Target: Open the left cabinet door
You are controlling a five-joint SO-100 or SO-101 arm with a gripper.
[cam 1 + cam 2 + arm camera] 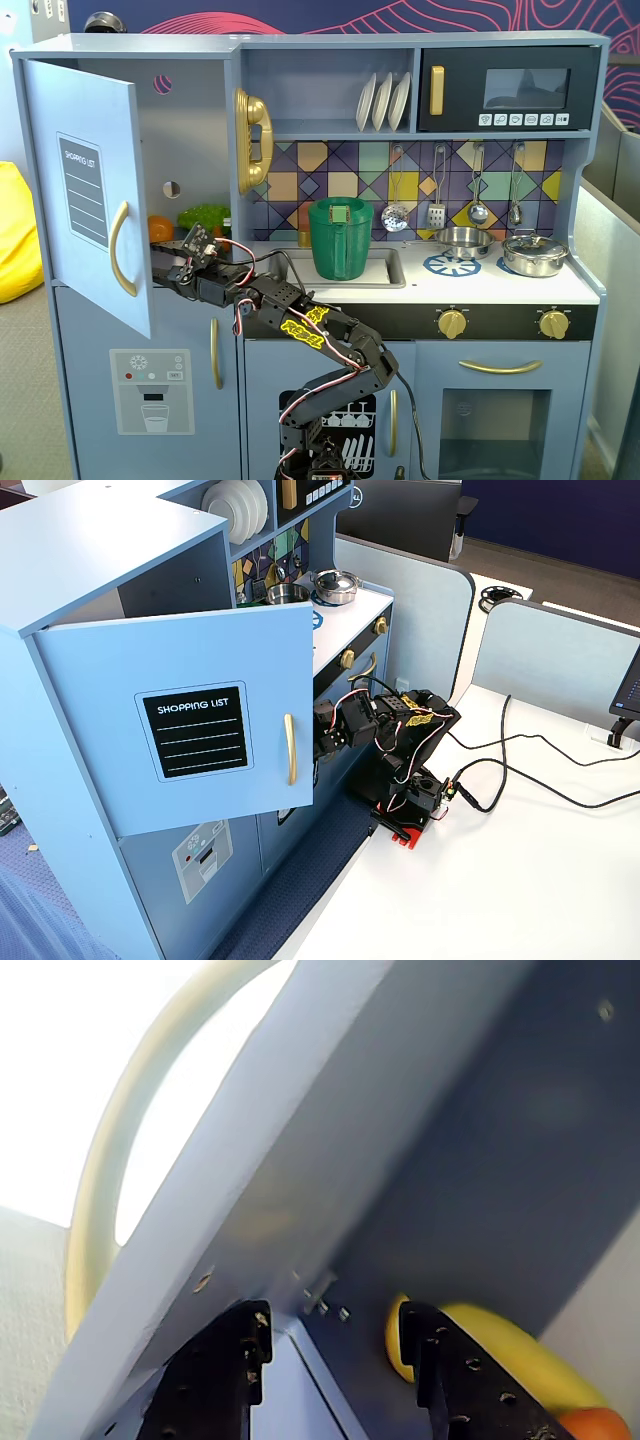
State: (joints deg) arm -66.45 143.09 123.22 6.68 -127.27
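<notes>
The left cabinet door (90, 190), light blue with a black "SHOPPING LIST" panel (195, 730) and a gold bar handle (122, 248), stands swung partly open. My gripper (163, 262) reaches in behind the door's free edge at its lower part, and shows there in a fixed view (320, 742). In the wrist view the gripper (330, 1335) is open and empty. Its left finger (225, 1370) lies close to the door's inner face (300, 1160), and the handle (100, 1190) curves beyond. The right finger (440, 1370) stands in front of a yellow banana (510, 1350) inside the cabinet.
An orange (160, 228) and green lettuce (205, 217) lie in the open cabinet. Below is the door with the dispenser graphic (150, 390). A green pot (340, 238) sits in the sink and a gold phone (253, 140) hangs beside the cabinet. Cables (520, 770) trail on the white table.
</notes>
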